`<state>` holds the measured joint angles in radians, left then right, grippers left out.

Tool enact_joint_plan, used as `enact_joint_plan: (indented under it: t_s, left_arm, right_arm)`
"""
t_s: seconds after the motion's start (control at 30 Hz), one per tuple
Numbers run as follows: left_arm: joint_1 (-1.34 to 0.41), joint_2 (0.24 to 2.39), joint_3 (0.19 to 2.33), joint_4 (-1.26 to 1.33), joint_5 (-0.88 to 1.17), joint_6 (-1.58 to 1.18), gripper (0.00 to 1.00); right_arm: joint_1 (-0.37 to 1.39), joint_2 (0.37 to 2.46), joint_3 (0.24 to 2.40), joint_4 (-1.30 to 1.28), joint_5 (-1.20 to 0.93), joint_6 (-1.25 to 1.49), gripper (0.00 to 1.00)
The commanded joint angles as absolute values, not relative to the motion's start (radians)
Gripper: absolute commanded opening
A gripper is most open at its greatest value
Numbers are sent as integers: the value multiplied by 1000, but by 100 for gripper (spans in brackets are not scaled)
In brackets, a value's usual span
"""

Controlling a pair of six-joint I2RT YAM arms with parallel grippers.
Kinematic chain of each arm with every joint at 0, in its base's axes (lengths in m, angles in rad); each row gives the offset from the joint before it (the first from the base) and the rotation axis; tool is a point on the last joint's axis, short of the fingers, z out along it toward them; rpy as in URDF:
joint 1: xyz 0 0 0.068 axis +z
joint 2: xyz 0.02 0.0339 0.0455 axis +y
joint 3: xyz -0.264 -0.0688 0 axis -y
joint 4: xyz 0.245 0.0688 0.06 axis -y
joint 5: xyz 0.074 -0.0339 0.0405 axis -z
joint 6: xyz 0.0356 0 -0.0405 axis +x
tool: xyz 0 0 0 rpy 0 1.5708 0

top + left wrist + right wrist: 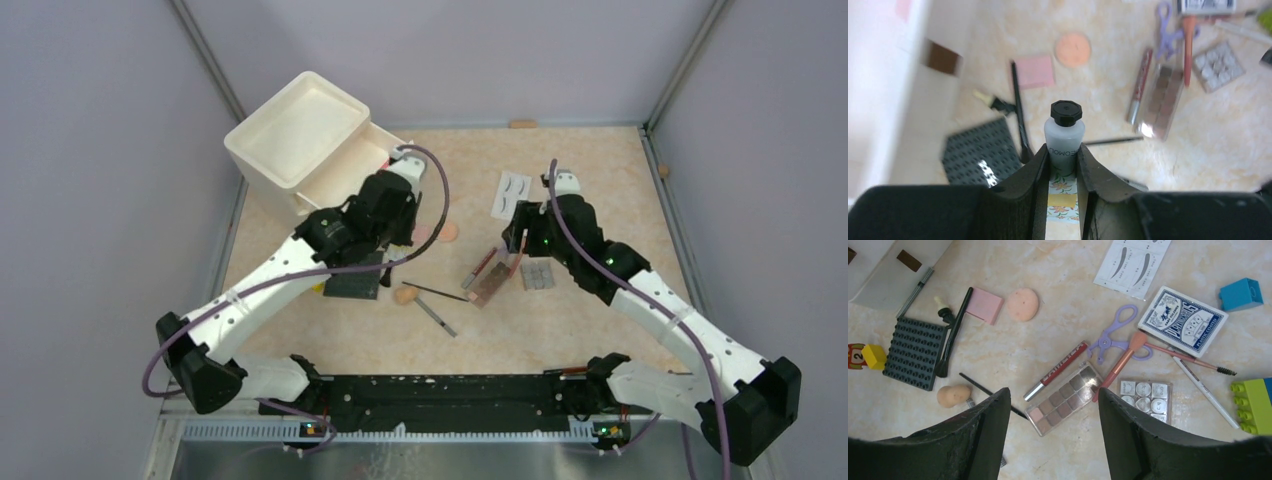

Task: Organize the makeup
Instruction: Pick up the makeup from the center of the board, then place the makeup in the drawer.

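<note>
While the left fingers (pixel 1040 162) are clamped tight on a small tube (pixel 1064 131), the right fingers (pixel 993 415) stand wide apart with nothing between them.

Left side:
- Small tube has a whitish body, a black faceted cap and a flowered lower part. It is gripped by the body, with the cap end sticking out past the fingertips.
- The left wrist view shows it raised over the surface (pixel 600 180), which is blurred beneath.
- Below it, the studded plate (pixel 980 152) lies to the left. A dark brush (pixel 1019 117) runs beside the plate, with the pink compact (pixel 1034 71) and peach puff (pixel 1073 49) farther off.
- In the top view this arm reaches just in front of the white box (pixel 300 130) at the far left.

Right side:
- The right fingers hover above the brown palette (pixel 1064 399), apart from it.
- A red lip gloss (pixel 1058 369) lies just beside the palette's long edge.
- One end of a pink-handled brush (pixel 1120 362) sits at the palette's corner.
- A clear tray of pale pans (pixel 1146 396) is just to the right.
- A purple curler (pixel 1113 337), a card deck (pixel 1183 320) and the eyelash card (pixel 1133 260) lie beyond.
- A beige sponge (pixel 954 395) is near the left-hand finger.
- There are three bricks. The yellow brick (pixel 874 356) is beside the plate, the blue brick (pixel 1241 293) is at upper right, and the green brick (pixel 1255 405) is at the right edge.
</note>
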<state>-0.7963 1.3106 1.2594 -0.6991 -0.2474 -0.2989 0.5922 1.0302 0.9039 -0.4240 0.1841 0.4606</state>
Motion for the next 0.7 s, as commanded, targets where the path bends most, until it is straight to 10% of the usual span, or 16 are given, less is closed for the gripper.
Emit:
enact_joint_plan:
  t_s: [0.0,0.67]
  left_arm:
    - [-762,1277,1427,-757,-430,-106,28]
    - [-594,1580,1761,-575,-476,460,24]
  right_arm:
    - [589,977,887,-427,219,430,64]
    - [589,928,894,-526,167,383,64]
